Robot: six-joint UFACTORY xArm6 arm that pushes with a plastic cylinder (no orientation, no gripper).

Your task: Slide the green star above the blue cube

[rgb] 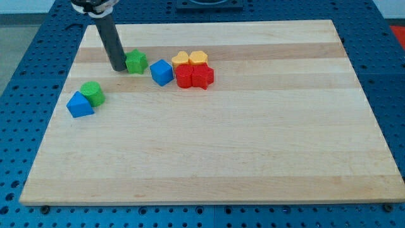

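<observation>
Green star block (136,61) is touching my tip (119,68) on its left; no fingers showing; push is risking knocking blue cube (162,72).

A lab bench is showing here: a pale wooden tabletop (253,139) is lying on a blue perforated mounting plate (25,76), its hole grid typical of robotics rigs.

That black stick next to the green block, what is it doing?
It is a robot arm's rod. My tip sits right against the view's left side of the green star block on the wooden board. The blue cube lies just to the star's right and a little lower, so the star is not above it yet.
</observation>
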